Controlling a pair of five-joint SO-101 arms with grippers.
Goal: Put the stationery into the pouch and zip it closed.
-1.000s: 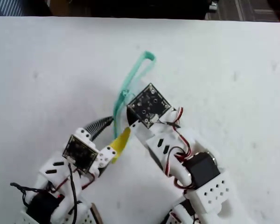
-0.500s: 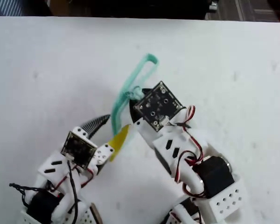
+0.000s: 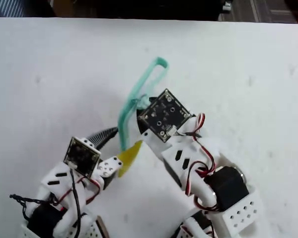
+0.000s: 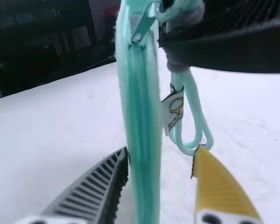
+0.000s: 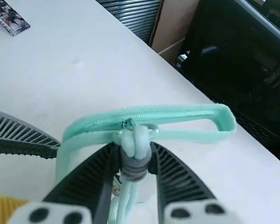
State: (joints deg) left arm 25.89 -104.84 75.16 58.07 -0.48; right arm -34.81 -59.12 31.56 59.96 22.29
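Step in hand, as I judge it: zipping. The pouch (image 4: 140, 116) is standing on edge mid-table (image 3: 238, 59), running from 7 o'clock to 1 o'clock in the high view.

The right gripper (image 5: 134, 151) is clenching the zipper pull cord (image 5: 133, 140). The teeth are gaping from there to the 1 o'clock end.

The left gripper (image 4: 161, 151) is released and straddling the 7 o'clock end, its grey finger touching and its yellow one apart.

Next: I am planning to pinch that end, then draw the pull toward 1 o'clock.
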